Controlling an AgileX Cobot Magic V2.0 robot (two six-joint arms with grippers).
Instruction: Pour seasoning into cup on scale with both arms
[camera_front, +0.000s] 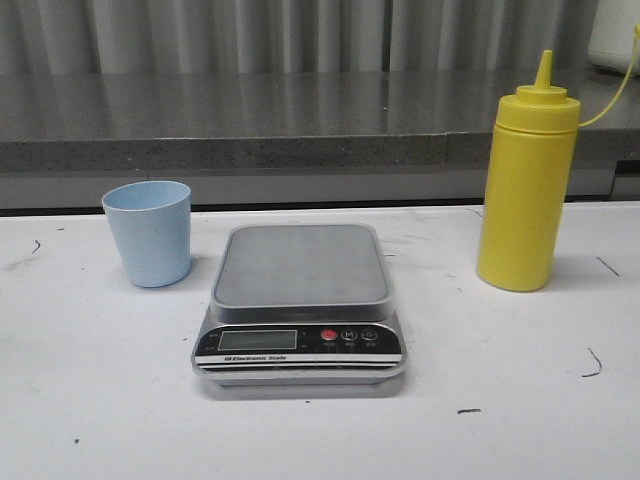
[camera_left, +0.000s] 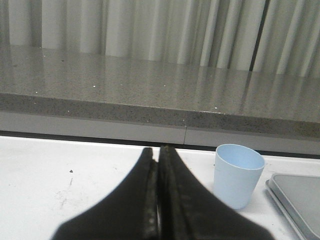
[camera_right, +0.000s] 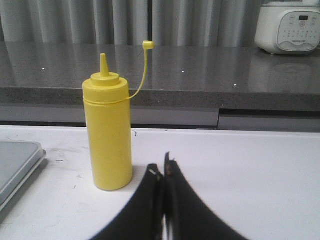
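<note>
The seasoning (camera_front: 527, 180) stands upright on the worktop (camera_front: 90, 400), well right of the scale (camera_front: 300, 300), cap off and dangling on its strap, so the nozzle looks ready to pour. The cup (camera_front: 149, 232) waits upright to the scale's left, not on the platform. The left gripper (camera_left: 159, 152) and the right gripper (camera_right: 161, 167) each have jaws pressed together, empty; each arm faces its own item, likely by design.
</note>
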